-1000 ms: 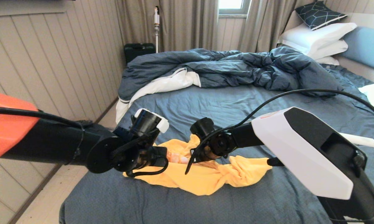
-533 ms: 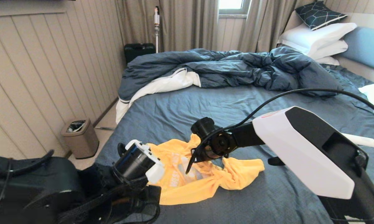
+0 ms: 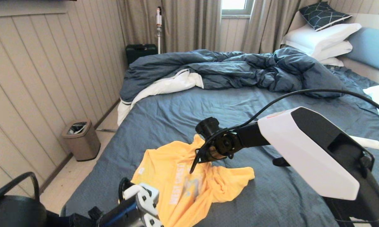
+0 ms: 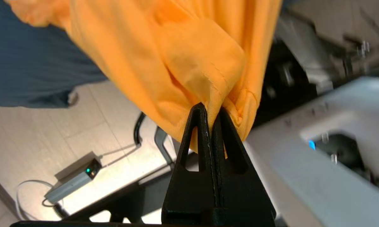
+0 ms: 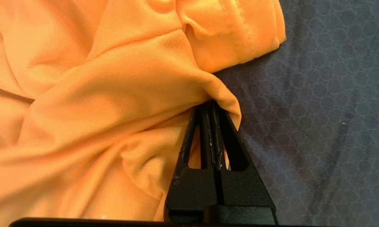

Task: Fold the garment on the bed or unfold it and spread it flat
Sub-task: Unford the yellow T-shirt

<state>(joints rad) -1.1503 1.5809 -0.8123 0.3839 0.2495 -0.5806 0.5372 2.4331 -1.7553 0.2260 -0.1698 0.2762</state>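
Note:
The garment, a bright yellow T-shirt with white lettering, lies partly spread on the slate-blue sheet of the bed, stretched toward the near edge. My left gripper is shut on a fold of its yellow cloth, past the bed's near edge with floor beneath it. In the head view only the left wrist shows, at the bottom. My right gripper is shut on another fold of the garment, low over the sheet at the shirt's far end.
A rumpled dark-blue duvet with white lining fills the far half of the bed. White pillows are stacked at the far right. A metal bin stands on the floor at the left. A small grey box with cables lies on the floor.
My left arm has pulled back toward the bed's near edge, drawing the garment out from a bunched roll into a longer sheet with its lettering showing. The right gripper has barely moved.

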